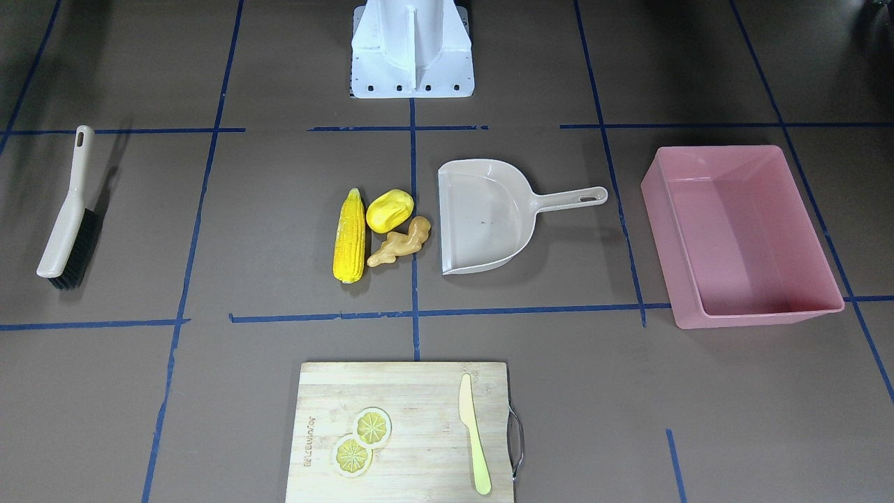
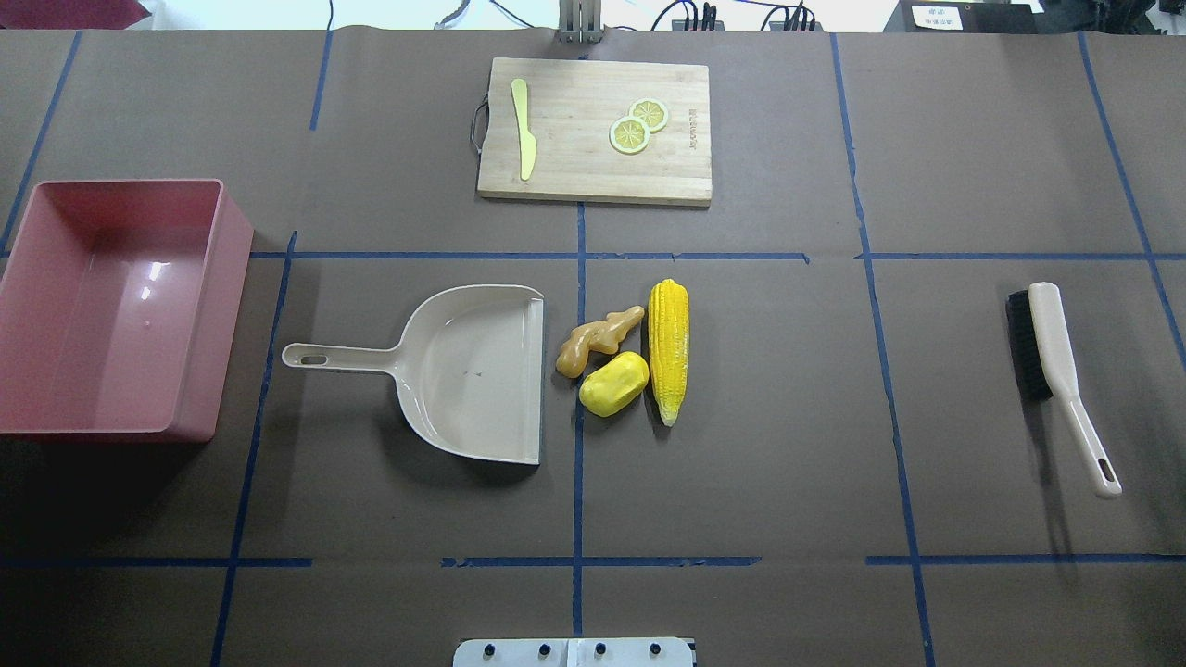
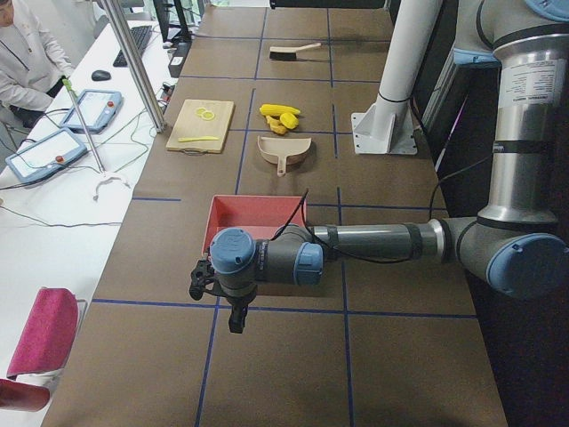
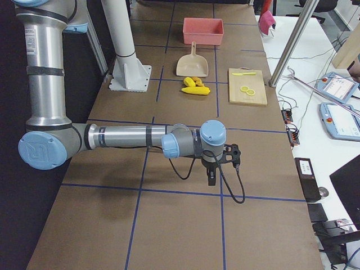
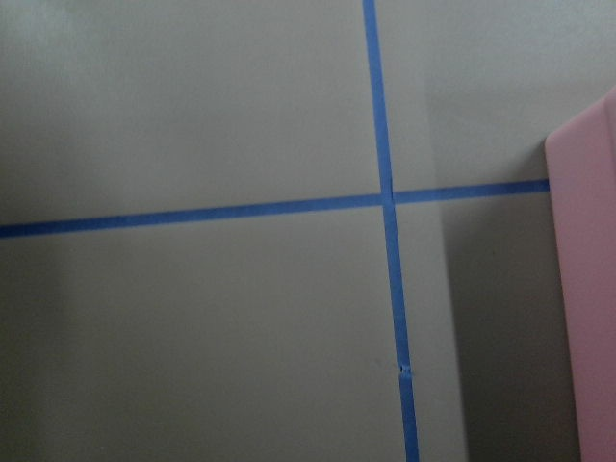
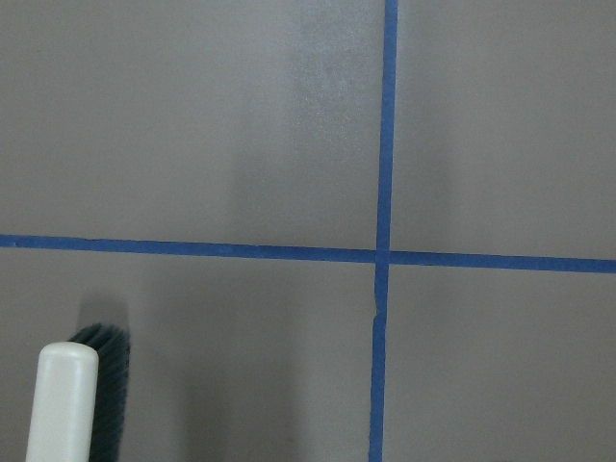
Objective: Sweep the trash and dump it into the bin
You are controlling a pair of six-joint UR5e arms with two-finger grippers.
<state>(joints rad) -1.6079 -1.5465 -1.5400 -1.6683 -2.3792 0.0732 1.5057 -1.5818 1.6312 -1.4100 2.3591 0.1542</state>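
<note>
Centrally, corn [image 2: 669,350], lump [image 2: 613,383], ginger [image 2: 598,340] clustered just beside dustpan [image 2: 463,371] mouth, bin [image 2: 230,306] set well apart, left gripper [image 3: 235,316] and right gripper [image 4: 211,178] held over surface [image 2: 741,463], fingers' state cannot be told.

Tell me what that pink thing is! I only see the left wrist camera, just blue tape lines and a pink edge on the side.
Observer: That is a corner of the bin, a big pink tub at the table's end on the robot's left. Nothing is in it.
Operator: Where is the trash?
Observer: Mid-table. The corn cob, yellow lump and ginger root lie together just beside the open edge of the dustpan.
Operator: Is there a brush?
Observer: Yes, the brush lies far off on the robot's right side, and no arm is holding it.
</note>
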